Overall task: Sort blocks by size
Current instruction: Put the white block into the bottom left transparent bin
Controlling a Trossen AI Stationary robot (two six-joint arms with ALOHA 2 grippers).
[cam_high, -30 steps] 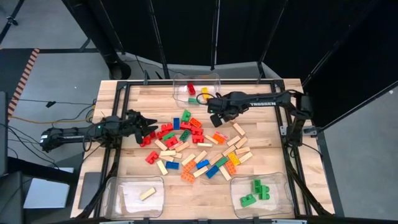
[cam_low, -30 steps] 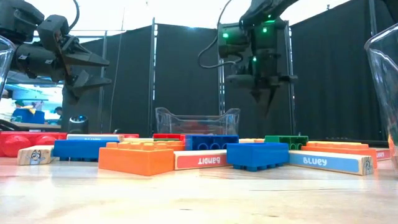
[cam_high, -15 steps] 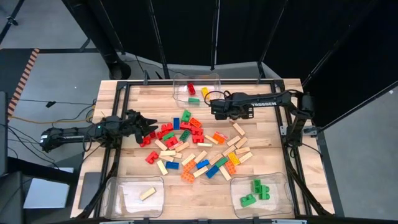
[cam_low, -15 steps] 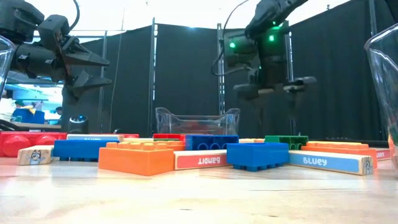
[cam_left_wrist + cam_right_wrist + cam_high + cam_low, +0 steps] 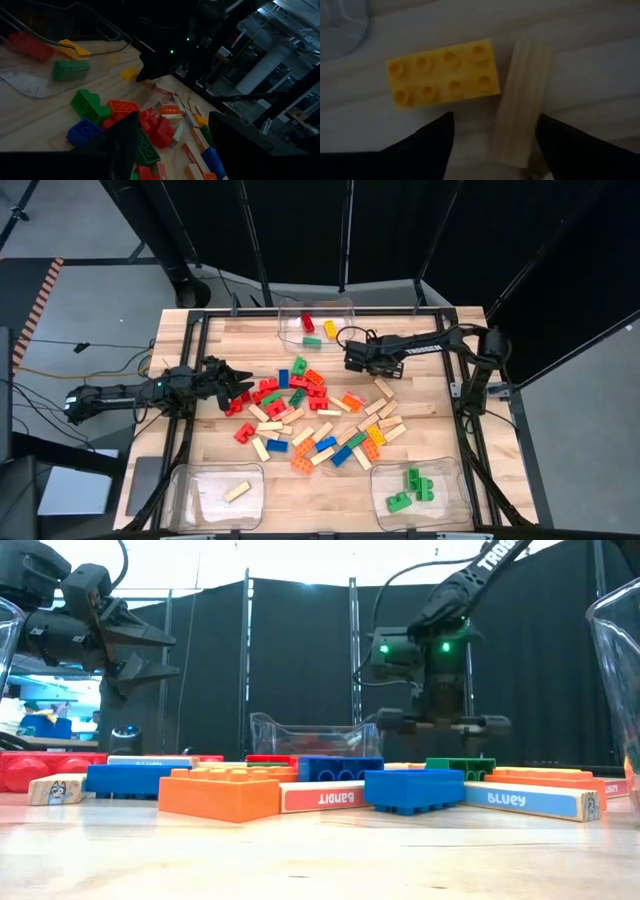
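Robotics lab – black curtains (image 5: 300,230), framed table (image 5: 430,380)

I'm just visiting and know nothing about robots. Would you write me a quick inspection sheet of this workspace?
Surface: wooden table in a black frame.
Job's things: mixed blocks heaped mid-table; yellow brick touching a wooden bar.
Clutter: three clear bins: far bin holds small bricks, near-left bin one wooden bar, near-right bin green bricks.
Grippers: left gripper, jaws open, at the heap's left edge; right gripper, jaws open, around the wooden bar beside the yellow brick.
Cables: cords on the floor, left.
Surroundings: black curtains.
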